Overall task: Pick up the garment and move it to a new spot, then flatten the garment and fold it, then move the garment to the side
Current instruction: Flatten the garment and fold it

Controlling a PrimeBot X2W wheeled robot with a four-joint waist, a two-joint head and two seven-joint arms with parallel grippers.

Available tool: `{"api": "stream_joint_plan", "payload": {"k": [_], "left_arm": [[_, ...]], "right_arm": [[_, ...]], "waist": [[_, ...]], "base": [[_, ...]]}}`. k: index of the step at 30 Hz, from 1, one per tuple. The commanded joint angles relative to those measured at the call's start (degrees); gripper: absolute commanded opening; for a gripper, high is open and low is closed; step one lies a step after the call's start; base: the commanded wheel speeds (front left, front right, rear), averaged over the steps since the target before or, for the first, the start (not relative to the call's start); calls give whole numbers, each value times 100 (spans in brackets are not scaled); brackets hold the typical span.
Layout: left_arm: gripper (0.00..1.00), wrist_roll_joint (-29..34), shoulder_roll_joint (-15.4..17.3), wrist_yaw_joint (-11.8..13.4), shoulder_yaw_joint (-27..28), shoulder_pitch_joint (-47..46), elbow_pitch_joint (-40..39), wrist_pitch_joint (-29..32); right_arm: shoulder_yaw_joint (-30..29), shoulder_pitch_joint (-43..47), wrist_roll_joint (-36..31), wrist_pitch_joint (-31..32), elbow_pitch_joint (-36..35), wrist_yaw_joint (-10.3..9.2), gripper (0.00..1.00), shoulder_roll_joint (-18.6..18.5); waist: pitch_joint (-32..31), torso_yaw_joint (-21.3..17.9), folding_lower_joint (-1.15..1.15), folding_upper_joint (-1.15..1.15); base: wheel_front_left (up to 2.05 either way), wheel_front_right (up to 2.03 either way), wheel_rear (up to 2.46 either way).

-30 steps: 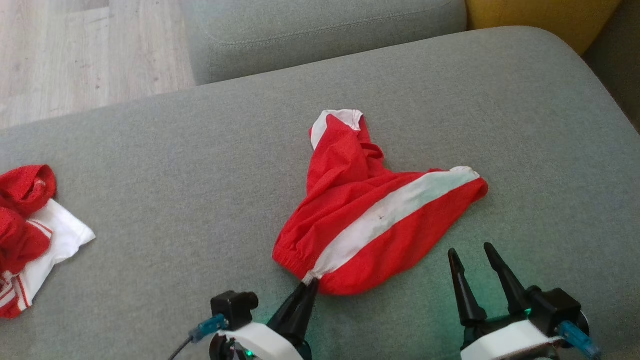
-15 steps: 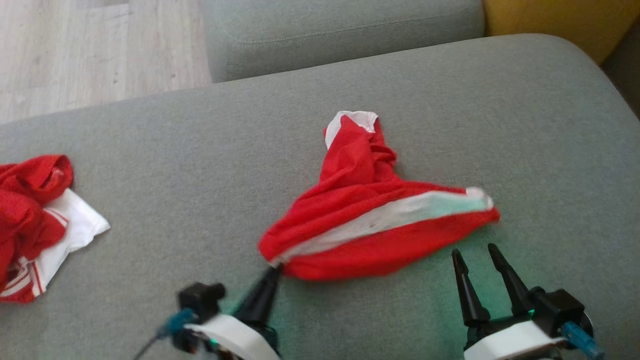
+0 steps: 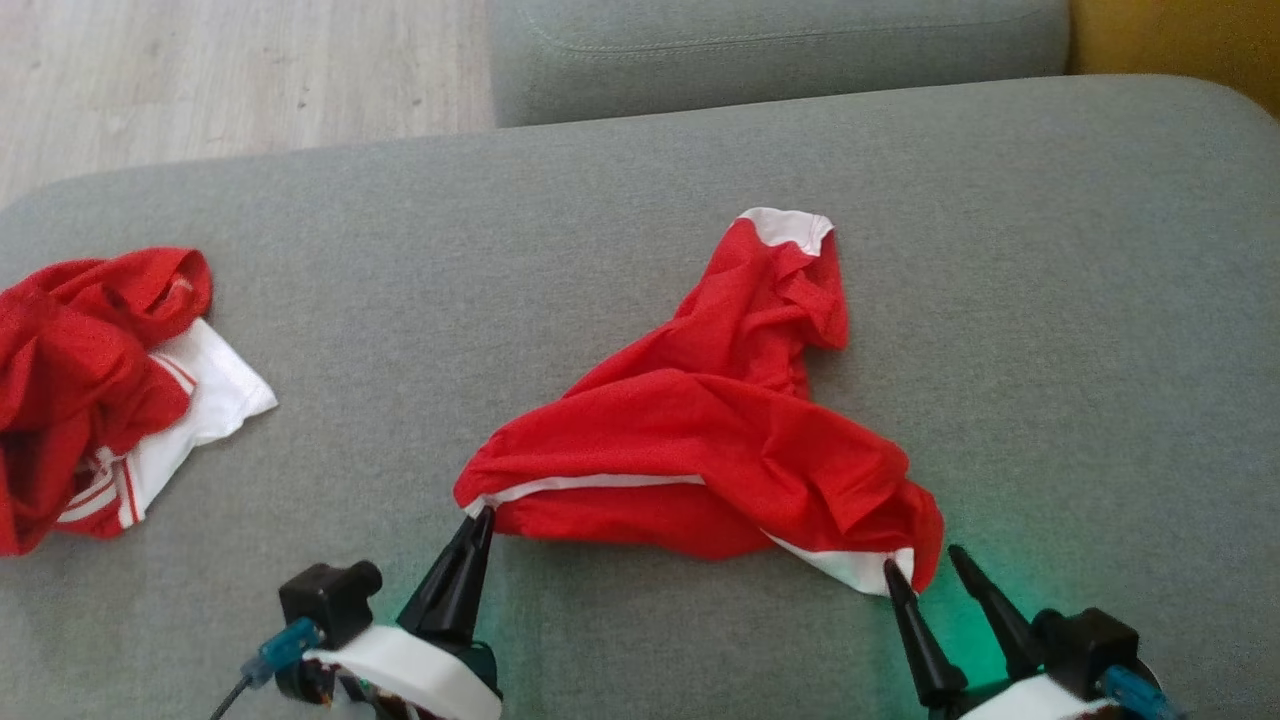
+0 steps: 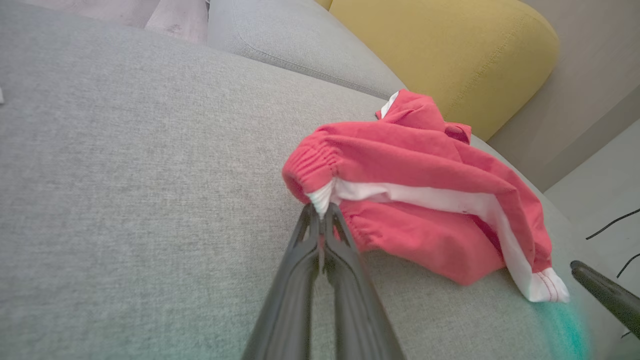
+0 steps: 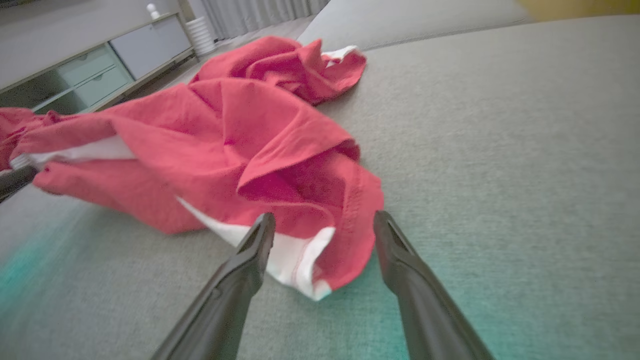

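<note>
Garments, count: two.
Task garment: one red mesh garment with a white side stripe [image 3: 720, 440], lying rumpled near the middle of the grey fabric sofa seat [image 3: 1050, 300]. One leg end points away from the robot, and the body is stretched sideways between the two grippers.
Second cloth: one crumpled red-and-white cloth heap [image 3: 90, 370], at the seat's left edge and well apart from the garment.
Grippers, count: two, each with two dark fingers.
Left gripper [image 3: 481, 518]: fingers clenched together on the white stripe end at the garment's gathered elastic edge. That corner is raised slightly off the seat.
Right gripper [image 3: 922, 562]: fingers spread apart. The garment's white hem corner lies between them, and the inner finger [image 5: 255, 250] is at the hem's edge. The pictures do not show whether it touches.
Surroundings: one yellow cushion [image 4: 450, 45] beyond the seat; pale wooden floor [image 3: 200, 70] at the far left.
</note>
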Motion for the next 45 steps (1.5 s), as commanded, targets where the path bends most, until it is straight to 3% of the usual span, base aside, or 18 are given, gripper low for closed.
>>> {"api": "stream_joint_plan", "payload": {"k": [1, 10, 13, 14, 16, 22, 26, 30, 38, 41, 45], "left_arm": [[0, 58, 47, -18, 253, -215, -142, -71], [0, 179, -51, -81, 230, -327, -70, -72], [0, 207, -77, -100, 205, -386, -36, -72], [0, 214, -86, -106, 195, -411, -24, -72], [0, 218, -105, -118, 181, -458, -2, -72], [0, 278, -92, -141, 236, -509, -14, -72], [0, 221, -13, -191, 540, -510, -327, -72], [0, 167, 370, -259, 528, -750, -915, 49], [0, -539, 1328, -284, 567, -2092, -2664, 981], [0, -723, 1469, -285, 652, -2927, -2948, 1306], [0, -660, 1442, -286, 589, -4209, -2596, 1626]], "right_arm": [[258, -227, 90, -22, -93, 37, 100, -222], [880, -373, 521, -22, 114, 37, 100, -583], [1031, -486, 635, -22, 255, 37, 84, -603], [1096, -522, 669, -22, 319, 37, 49, -607], [1242, -594, 740, -22, 436, 37, 0, -633], [1213, -683, 846, -22, 281, 37, 0, -719], [695, -715, 917, -22, -441, 37, 0, -785], [100, -881, 1332, -22, -1360, 37, 0, -918], [-524, -1959, 1965, -22, -2581, 37, 0, -1927], [-436, -2768, 2062, 109, -2571, 37, 0, -2366], [-290, -4059, 2321, 515, -2140, 37, 0, -2575]], "waist": [[20, 43, 0, 0], [95, 137, 0, 0], [118, 166, 0, 0], [127, 179, 0, 0], [132, 200, 0, 0], [93, 182, 0, 0], [50, 79, 0, 0], [-9, -38, 0, 0], [247, -150, 0, 0], [513, -153, 0, 0], [938, -138, 0, 0]], "base": [[0, 0, 0], [0, 0, 0], [0, 0, 0], [0, 0, 0], [0, 0, 0], [0, 0, 0], [0, 0, 0], [0, 0, 0], [0, 0, 0], [0, 0, 0], [0, 0, 0]]}}
